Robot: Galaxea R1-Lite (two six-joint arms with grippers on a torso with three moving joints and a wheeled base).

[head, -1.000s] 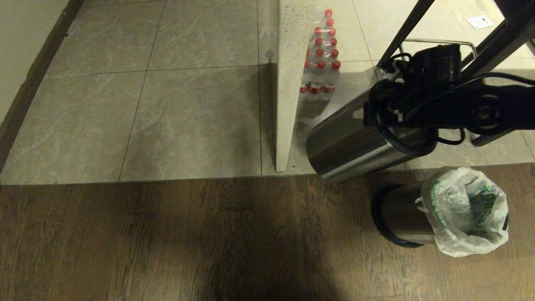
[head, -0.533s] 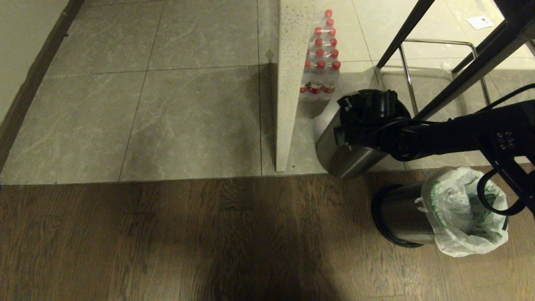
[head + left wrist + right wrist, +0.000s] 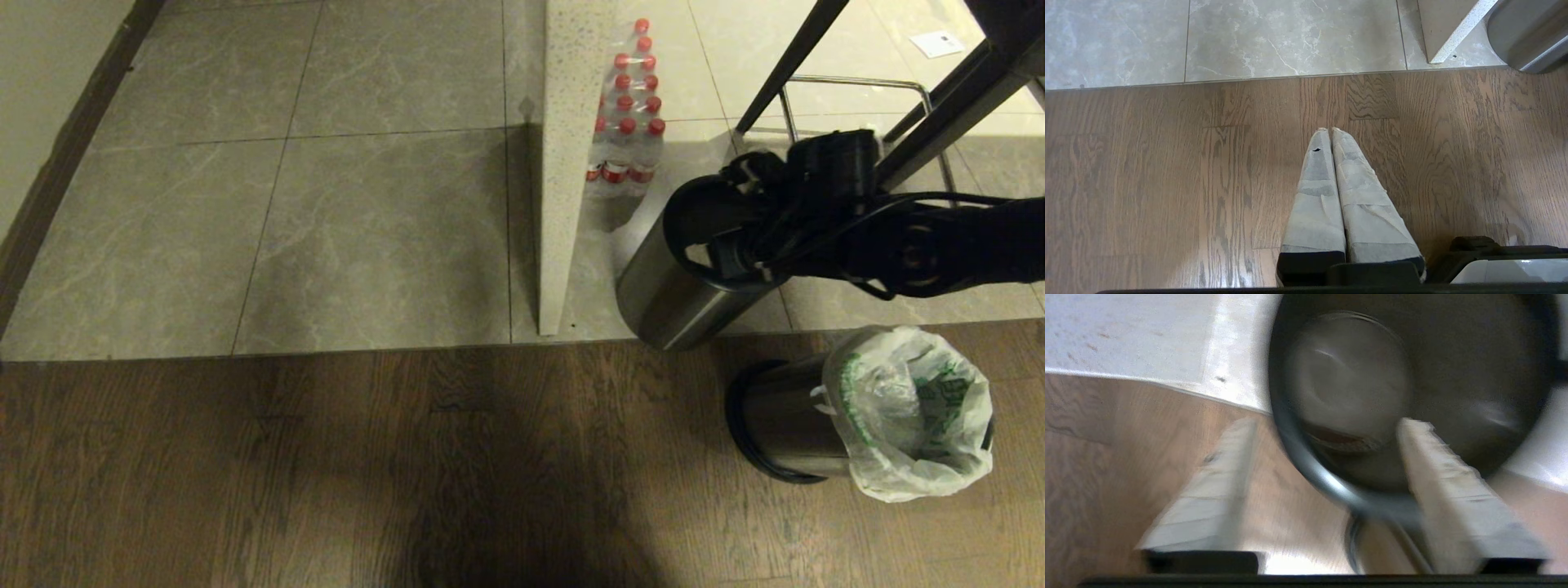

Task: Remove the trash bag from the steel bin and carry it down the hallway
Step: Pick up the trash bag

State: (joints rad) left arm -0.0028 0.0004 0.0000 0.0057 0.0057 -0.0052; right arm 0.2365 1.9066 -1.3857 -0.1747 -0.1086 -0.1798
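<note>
The trash bag (image 3: 906, 408), white crinkly plastic with green print, lines the small steel bin (image 3: 784, 425) on the wood floor at lower right. My right gripper (image 3: 722, 245) is apart from it, over a second, taller steel bin (image 3: 669, 294) with a black ring rim (image 3: 1306, 465). That gripper (image 3: 1327, 422) is open, and the rim passes between its fingers. Something reddish (image 3: 1339, 439) lies low inside this bin. My left gripper (image 3: 1329, 130) is shut and empty, parked over the wood floor.
A speckled stone panel (image 3: 563, 163) stands left of the taller bin, with a pack of red-capped water bottles (image 3: 629, 122) behind it. Dark stool legs (image 3: 939, 90) and a chrome footrest rise at upper right. Grey tiles stretch left to a wall (image 3: 49, 82).
The black-rimmed bin, tipped up and nearer the camera a second ago, now stands on the tiles. My right arm swung across it and back, and its jaws have opened.
</note>
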